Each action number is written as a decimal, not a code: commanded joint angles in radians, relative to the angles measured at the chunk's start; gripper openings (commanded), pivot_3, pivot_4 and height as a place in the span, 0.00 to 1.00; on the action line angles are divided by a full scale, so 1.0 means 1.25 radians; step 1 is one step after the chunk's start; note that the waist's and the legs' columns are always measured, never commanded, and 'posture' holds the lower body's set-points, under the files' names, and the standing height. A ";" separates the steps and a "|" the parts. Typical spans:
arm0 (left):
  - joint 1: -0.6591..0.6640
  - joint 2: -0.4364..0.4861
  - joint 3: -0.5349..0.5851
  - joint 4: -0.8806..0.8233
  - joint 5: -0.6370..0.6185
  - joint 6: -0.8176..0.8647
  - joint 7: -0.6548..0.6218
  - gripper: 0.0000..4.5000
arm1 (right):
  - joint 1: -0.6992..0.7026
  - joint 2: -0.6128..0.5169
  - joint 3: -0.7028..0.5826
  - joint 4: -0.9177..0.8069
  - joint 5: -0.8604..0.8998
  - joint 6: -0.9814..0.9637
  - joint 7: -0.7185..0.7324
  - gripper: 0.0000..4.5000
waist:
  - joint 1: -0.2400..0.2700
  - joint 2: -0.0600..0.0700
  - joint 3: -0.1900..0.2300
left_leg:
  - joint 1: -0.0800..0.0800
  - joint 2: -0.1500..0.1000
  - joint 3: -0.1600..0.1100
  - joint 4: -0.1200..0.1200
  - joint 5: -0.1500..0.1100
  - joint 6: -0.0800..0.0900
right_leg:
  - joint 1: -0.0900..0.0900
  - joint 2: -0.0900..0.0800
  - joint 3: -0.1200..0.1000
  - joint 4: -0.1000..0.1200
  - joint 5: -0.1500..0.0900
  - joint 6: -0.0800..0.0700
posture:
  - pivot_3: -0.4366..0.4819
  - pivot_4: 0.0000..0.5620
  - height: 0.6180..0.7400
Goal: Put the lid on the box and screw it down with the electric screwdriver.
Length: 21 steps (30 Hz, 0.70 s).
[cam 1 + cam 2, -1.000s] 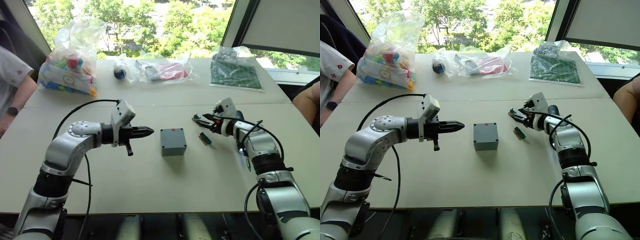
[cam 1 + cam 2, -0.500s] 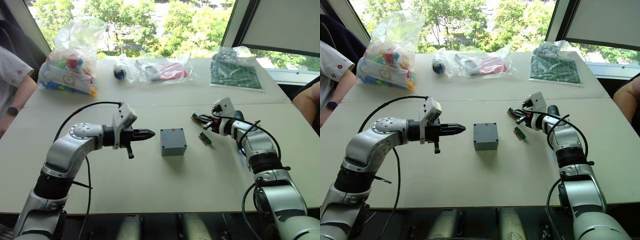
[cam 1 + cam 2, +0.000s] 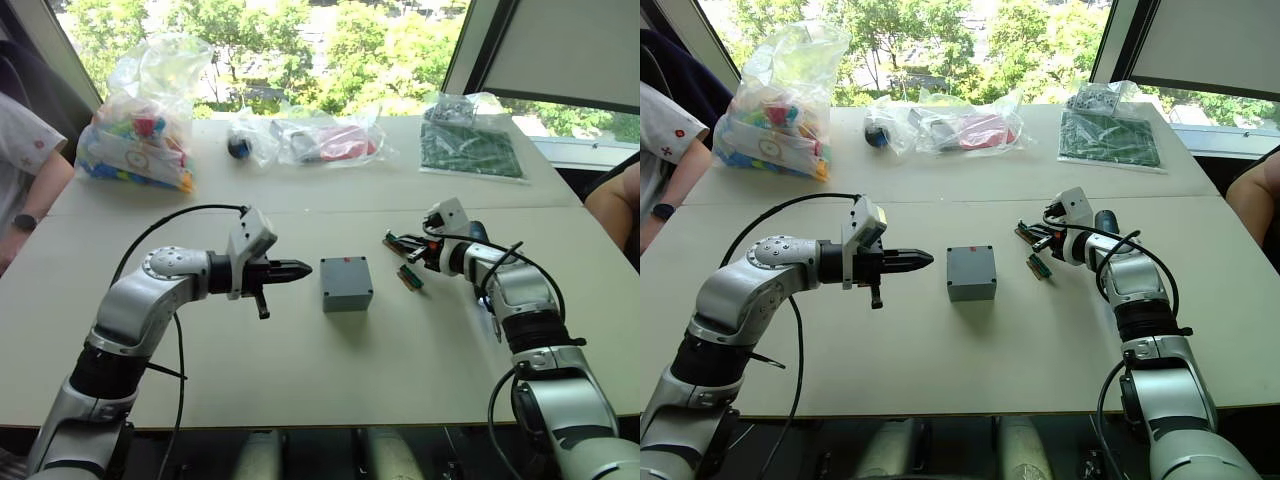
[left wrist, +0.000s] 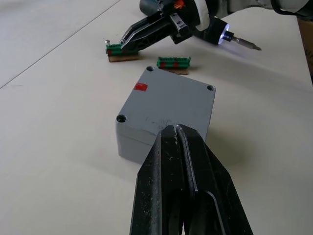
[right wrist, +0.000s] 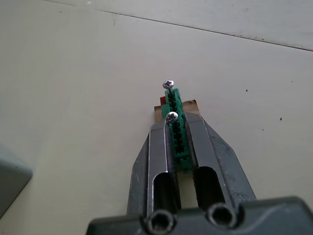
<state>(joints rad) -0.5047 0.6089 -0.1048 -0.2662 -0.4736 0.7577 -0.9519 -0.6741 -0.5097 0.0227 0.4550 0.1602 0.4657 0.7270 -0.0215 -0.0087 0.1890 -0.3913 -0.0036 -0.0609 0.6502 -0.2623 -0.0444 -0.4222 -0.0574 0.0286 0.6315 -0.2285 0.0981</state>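
Black fingers of the left gripper [image 4: 180, 134] are pressed together with nothing between them, the tips hovering just beside the grey box [image 3: 346, 283], which sits at the gripper's 3 o'clock in the head views, near the middle of the pale table [image 3: 330, 370]. The lid [image 4: 168, 107] is already seated on top of the box, its corner screw holes showing and a small red mark near one edge. At roughly 2 o'clock from the box, the right gripper [image 5: 177, 128] has its fingers slightly open at a screw in a small green connector [image 5: 175, 132] with two screw heads along its top; the connector lies on the table. A second green connector [image 3: 410, 277] lies just beside it, between that gripper and the box. The electric screwdriver [image 4: 226, 38] lies on the table beside the right forearm, at about 3 o'clock from the box, its thin metal bit pointing away from the connectors. Clear plastic bags [image 3: 140, 110] of parts line the far edge around 12 o'clock.
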 commanded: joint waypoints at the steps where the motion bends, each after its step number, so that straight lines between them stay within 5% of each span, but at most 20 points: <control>1: -0.008 0.005 0.002 -0.006 0.000 -0.015 0.000 0.00 | -0.015 -0.005 -0.017 -0.016 -0.001 -0.010 -0.010 0.38 | 0.000 0.000 0.000 | 0.000 0.000 0.000 0.000 0.000 0.000 | 0.000 0.000 0.000 0.000 0.000 0.000 | 0.48 0.27 1.00; 21: -0.005 0.006 -0.013 -0.001 0.006 -0.026 -0.006 0.00 | -0.009 0.001 -0.030 -0.045 0.017 0.005 -0.018 0.38 | 0.000 0.000 0.000 | 0.000 0.000 0.000 0.000 0.000 0.000 | 0.000 0.000 0.000 0.000 0.000 0.000 | 0.48 0.27 1.00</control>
<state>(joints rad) -0.5047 0.6086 -0.1322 -0.2544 -0.4650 0.7484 -0.9563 -0.6743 -0.5054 0.0063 0.4229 0.1723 0.4793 0.7053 -0.0216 -0.0087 0.1890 -0.3913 -0.0036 -0.0609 0.6501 -0.2623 -0.0443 -0.4222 -0.0574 0.0286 0.6315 -0.2286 0.0981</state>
